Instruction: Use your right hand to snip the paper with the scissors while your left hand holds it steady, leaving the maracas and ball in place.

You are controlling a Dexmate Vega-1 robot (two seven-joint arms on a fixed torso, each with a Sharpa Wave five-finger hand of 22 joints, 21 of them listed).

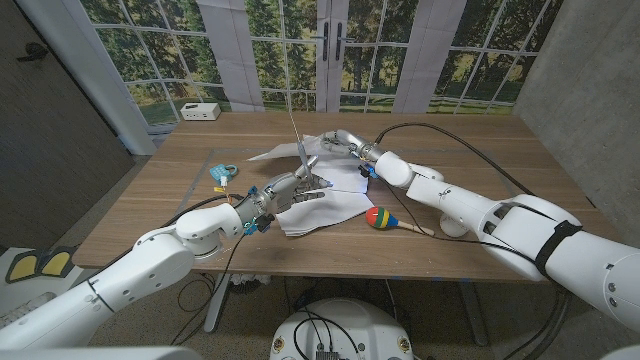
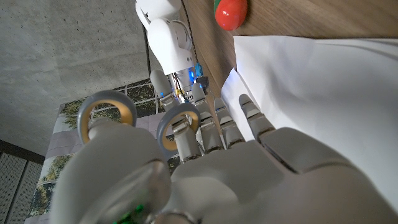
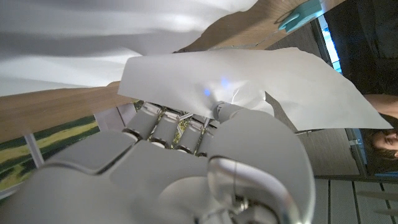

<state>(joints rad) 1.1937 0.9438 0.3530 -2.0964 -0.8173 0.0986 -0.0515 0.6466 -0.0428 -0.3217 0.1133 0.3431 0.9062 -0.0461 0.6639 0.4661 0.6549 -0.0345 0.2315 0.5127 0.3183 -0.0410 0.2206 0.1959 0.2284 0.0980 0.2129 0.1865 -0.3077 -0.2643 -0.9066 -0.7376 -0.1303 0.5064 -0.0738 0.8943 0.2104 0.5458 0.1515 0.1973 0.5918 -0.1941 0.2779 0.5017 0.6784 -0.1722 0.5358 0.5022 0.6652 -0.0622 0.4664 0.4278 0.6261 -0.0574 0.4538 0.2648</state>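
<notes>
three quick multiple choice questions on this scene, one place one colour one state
1. Where is the maraca?
A. on the table beside the paper
B. on the white box
C. in the left hand

2. What colour is the paper?
A. yellow
B. white
C. black

3. How are the scissors?
A. lying flat on the table
B. hanging from the right hand
C. held by the left hand, blades up

Answers:
1 A: the maraca lies on the table by the paper's edge.
2 B: the sheet is plain white in each view.
3 C: the scissors rise from the left hand, whose fingers sit at the handle rings in the left wrist view.
</notes>
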